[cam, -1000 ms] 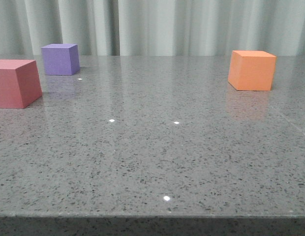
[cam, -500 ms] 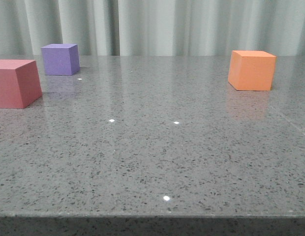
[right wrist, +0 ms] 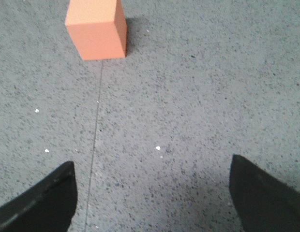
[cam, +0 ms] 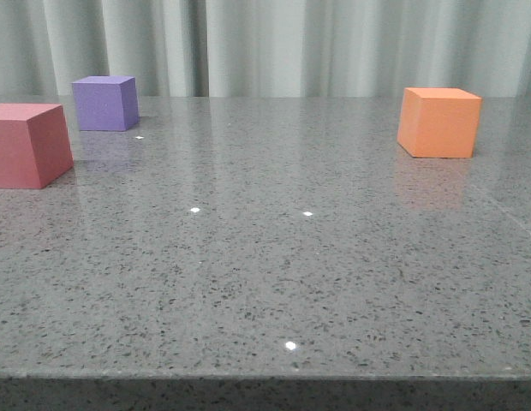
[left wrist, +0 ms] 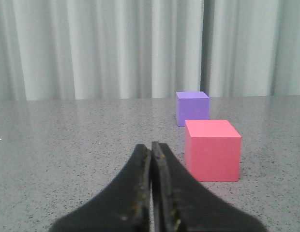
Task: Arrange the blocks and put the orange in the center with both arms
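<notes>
The orange cube [cam: 438, 122] stands at the far right of the grey table [cam: 265, 274]. The pinkish-red cube [cam: 27, 144] stands at the left edge and the purple cube [cam: 104, 103] behind it. No gripper shows in the front view. In the left wrist view my left gripper [left wrist: 151, 147] is shut and empty, low over the table; the pinkish-red cube [left wrist: 212, 149] is just beyond and beside it, the purple cube [left wrist: 192, 108] farther off. In the right wrist view my right gripper [right wrist: 152, 166] is open and empty above the table, with the orange cube [right wrist: 97, 29] some way ahead.
A pale pleated curtain [cam: 274, 43] hangs behind the table. The table's front edge [cam: 265, 375] runs along the bottom of the front view. A thin seam [right wrist: 95, 135] runs across the tabletop in the right wrist view.
</notes>
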Controlling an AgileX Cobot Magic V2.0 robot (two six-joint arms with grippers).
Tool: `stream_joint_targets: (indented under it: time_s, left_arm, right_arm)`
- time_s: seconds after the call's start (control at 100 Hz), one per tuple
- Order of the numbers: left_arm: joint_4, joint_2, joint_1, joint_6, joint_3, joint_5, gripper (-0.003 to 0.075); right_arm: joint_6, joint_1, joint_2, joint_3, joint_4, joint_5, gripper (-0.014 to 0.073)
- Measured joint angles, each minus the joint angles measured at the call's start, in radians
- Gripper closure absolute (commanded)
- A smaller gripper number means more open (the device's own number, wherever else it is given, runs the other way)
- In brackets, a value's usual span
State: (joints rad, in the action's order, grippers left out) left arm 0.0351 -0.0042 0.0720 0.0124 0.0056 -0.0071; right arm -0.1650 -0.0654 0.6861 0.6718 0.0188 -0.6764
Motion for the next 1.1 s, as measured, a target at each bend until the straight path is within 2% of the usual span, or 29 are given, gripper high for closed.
stream_joint_targets:
  time_s: [0.19,0.43,0.82,1.1]
  left_arm:
    - [0.000,0.000,0.000,0.000,0.000,0.000,0.0741]
    - [0.000,0.000,0.000,0.000,0.000,0.000,0.0741]
    - [0.000,0.000,0.000,0.000,0.000,0.000,0.0741]
    - [0.000,0.000,0.000,0.000,0.000,0.000,0.0741]
  right_arm:
    - [0.000,0.000,0.076,0.105,0.008,0.008,-0.0040]
    - [0.000,-0.002,0.320,0.308,0.034,0.008,-0.0040]
    - [0.002,-0.097,0.698,0.599,0.031,0.002,-0.0040]
    - [0.002,-0.105,0.896,0.719,0.022,0.002,-0.0040]
